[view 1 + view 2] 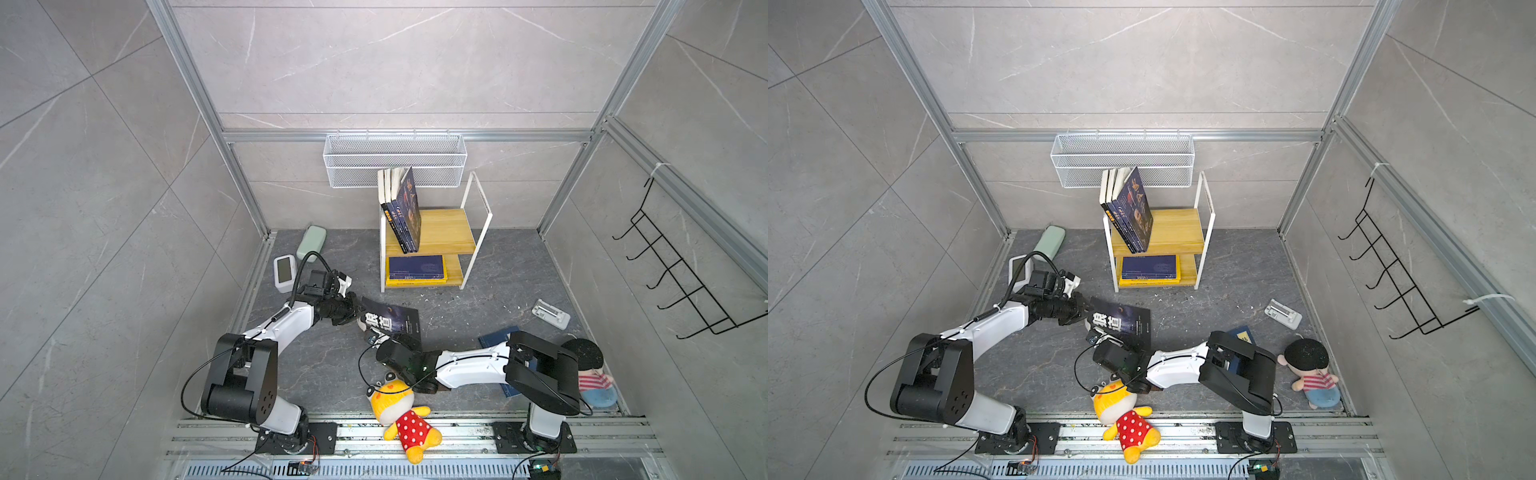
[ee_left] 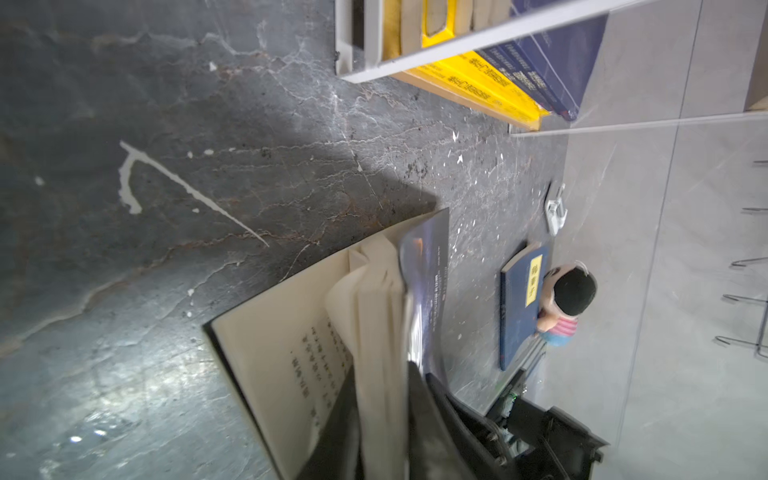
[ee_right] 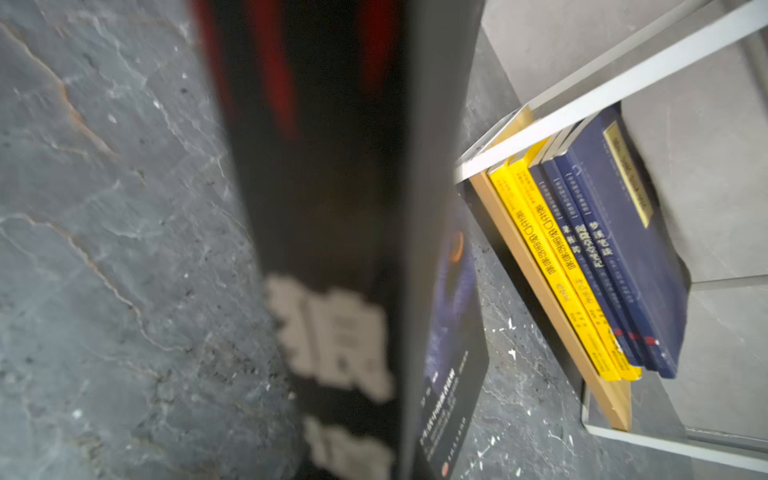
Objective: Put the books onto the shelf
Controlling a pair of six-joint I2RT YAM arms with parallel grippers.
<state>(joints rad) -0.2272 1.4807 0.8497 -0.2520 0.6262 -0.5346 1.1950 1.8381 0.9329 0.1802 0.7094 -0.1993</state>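
Note:
A dark book (image 1: 395, 318) (image 1: 1125, 320) with big white characters on its cover hangs open and tilted just above the floor, in front of the shelf (image 1: 444, 232). My left gripper (image 1: 358, 309) (image 2: 382, 386) is shut on a wad of its pages (image 2: 291, 332) at the far left corner. My right gripper (image 1: 380, 338) sits at the book's near edge. Its fingers are hidden, and the blurred spine (image 3: 324, 249) fills the middle of the right wrist view. Navy books (image 1: 405, 212) lean upright on the top board. A navy and yellow stack (image 1: 415, 268) lies on the lower board. Another blue book (image 1: 494, 338) lies under the right arm.
A yellow plush (image 1: 401, 411) lies at the front rail, and a boy doll (image 1: 590, 370) at the right. A white mesh basket (image 1: 395, 160) hangs behind the shelf. A green case (image 1: 311, 243), a white device (image 1: 284, 270) and a white bracket (image 1: 550, 313) lie on the floor.

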